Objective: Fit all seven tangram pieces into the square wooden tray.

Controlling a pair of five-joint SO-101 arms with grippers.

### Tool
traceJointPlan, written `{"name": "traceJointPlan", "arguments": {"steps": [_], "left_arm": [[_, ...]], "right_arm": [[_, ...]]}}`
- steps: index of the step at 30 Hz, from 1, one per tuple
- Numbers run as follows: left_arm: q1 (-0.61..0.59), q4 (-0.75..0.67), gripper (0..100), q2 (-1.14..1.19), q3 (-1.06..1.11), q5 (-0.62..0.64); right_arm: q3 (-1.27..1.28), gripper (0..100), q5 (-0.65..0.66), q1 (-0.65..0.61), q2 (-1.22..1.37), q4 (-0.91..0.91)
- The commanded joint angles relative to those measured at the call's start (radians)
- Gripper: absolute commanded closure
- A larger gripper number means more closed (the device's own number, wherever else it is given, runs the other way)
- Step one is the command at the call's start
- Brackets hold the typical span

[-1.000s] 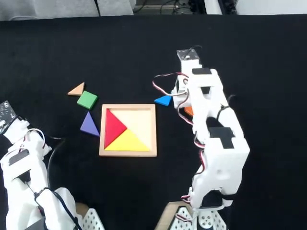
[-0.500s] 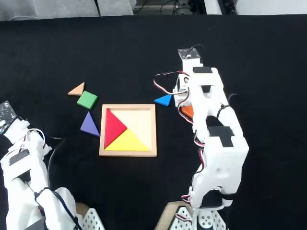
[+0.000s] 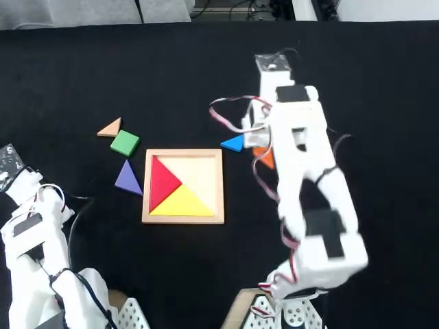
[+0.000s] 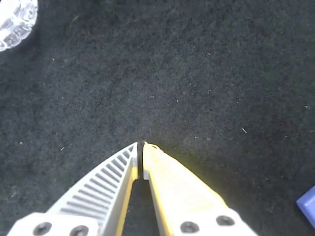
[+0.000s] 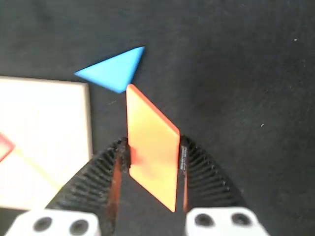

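The square wooden tray (image 3: 217,186) lies mid-table and holds a red triangle (image 3: 163,179) and a yellow triangle (image 3: 182,202). My right gripper (image 5: 153,155) is shut on an orange parallelogram (image 5: 150,150), held just right of the tray; the orange piece (image 3: 265,158) peeks out under the arm in the high view. A blue triangle (image 3: 234,143) lies just beyond the tray's far right corner, also the blue triangle (image 5: 112,70) beside the tray (image 5: 89,118). Left of the tray lie a tan triangle (image 3: 110,128), a green square (image 3: 125,142) and a purple triangle (image 3: 128,177). My left gripper (image 4: 139,145) is shut, with nothing in it, over bare cloth at the table's left edge.
Black cloth covers the table (image 3: 370,103). The right arm's white body (image 3: 309,199) stretches from the near edge up past the tray's right side. The left arm (image 3: 31,247) stands at the near left corner. A purple corner (image 4: 307,200) shows in the left wrist view.
The right arm has lifted and swung its lower body rightward, and its gripper has closed on the orange parallelogram. The left arm and the loose pieces have not moved.
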Motion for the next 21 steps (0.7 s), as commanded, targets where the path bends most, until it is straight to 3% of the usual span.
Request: {"name": "traceJointPlan", "arguments": {"steps": [1,11,16,21], "left_arm": [[0.012,-0.021,97,0.003,-0.044,0.0],[0.012,-0.021,97,0.003,-0.044,0.005],[0.013,-0.017,97,0.003,-0.044,0.005],[0.013,-0.017,97,0.003,-0.044,0.005]], "right_arm": [[0.12,92.0,-0.011,-0.153,-0.232,-0.002],[0.315,92.0,-0.066,-0.428,-0.334,-0.066],[0.444,92.0,-0.339,-0.443,-0.334,-0.311],[0.547,92.0,-0.336,-0.451,-0.334,-0.459]]}}
